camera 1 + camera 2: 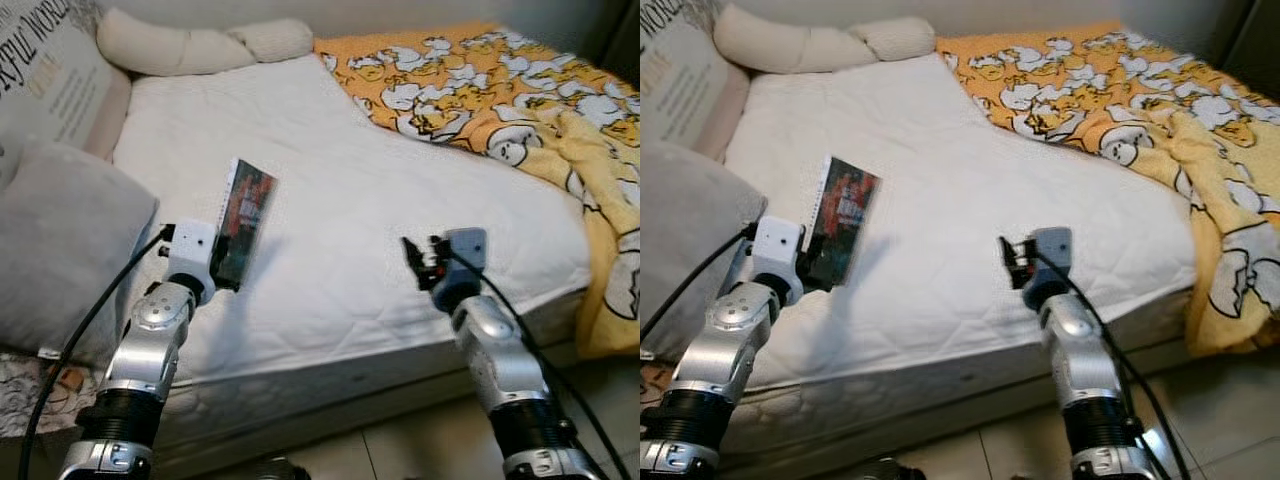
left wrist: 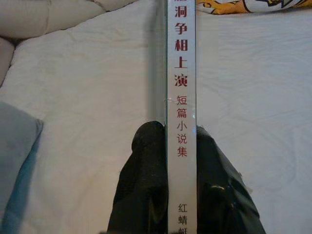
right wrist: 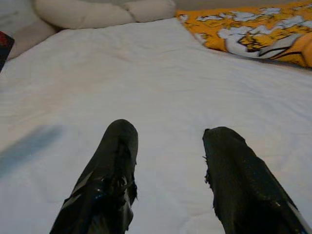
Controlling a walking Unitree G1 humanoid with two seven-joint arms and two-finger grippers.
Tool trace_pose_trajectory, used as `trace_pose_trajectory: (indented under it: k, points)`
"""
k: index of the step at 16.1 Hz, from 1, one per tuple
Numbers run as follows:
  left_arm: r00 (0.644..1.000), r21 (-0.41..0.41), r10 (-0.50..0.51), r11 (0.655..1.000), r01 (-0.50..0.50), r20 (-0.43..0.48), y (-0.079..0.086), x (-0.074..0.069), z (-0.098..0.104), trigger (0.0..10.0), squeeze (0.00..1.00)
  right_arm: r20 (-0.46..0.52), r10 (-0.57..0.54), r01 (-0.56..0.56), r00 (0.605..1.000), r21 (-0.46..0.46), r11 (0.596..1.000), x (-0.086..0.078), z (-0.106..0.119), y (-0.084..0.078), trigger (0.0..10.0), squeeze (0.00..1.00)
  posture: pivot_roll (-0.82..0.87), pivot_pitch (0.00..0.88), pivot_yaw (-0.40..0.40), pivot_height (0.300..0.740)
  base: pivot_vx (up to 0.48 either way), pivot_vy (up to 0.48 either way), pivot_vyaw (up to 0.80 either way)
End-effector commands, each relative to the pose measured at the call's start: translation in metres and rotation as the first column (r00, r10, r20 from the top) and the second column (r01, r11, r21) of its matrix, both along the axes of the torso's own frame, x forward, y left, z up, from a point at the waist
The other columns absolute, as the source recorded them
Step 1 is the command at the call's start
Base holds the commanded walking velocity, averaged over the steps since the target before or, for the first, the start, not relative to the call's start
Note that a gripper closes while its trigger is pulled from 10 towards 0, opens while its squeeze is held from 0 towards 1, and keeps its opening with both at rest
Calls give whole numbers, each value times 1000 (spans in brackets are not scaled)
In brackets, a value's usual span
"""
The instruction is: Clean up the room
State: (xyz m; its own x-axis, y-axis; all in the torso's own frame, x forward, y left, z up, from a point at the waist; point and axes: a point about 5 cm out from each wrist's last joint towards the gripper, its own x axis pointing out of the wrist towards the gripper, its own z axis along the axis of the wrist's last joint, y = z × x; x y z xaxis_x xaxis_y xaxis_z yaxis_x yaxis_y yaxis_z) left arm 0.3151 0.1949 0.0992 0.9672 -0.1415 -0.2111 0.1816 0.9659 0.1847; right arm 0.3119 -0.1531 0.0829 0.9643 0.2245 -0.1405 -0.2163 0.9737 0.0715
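Left gripper [image 2: 180, 161] pinching a thin paperback book [image 1: 243, 222] by its white spine, held upright at left-centre of frame above the quilted white mattress [image 1: 340, 200]. Looks light and stiff but glossy, so probably slippery; better gripped deeper across the covers. Right gripper [image 3: 168, 170] spread, holding nothing, low centre-right over the mattress; yellow duck-print blanket [image 1: 520, 90] upper right, soft and rumpled.

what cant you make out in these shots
- Thin book with white spine: title cut by the left wrist view's top and bottom edges.
- Its dark cover: too small to read in the eye views.
- Printed beige cushion: lettering cut by the edge.
- Right gripper: open, holding nothing.
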Motion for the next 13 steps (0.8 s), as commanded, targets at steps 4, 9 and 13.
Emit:
trace_pose_trajectory:
  k: [4,9,13]
  points:
    - [998,-13,-1,1000,2,70,3,4,15,10000,0,20,26,-26,999,-5,1000,0,4,2,10000,0,-15,0,71,740,0,0,0]
    - [998,-18,1,1000,0,69,3,4,16,10000,0,25,72,-70,997,-69,995,-1,4,5,10000,0,-15,0,71,740,0,0,320]
    - [998,-18,12,1000,-11,65,6,4,16,10000,0,18,69,-68,997,-46,997,-1,3,4,10000,0,-15,0,73,740,251,0,200]
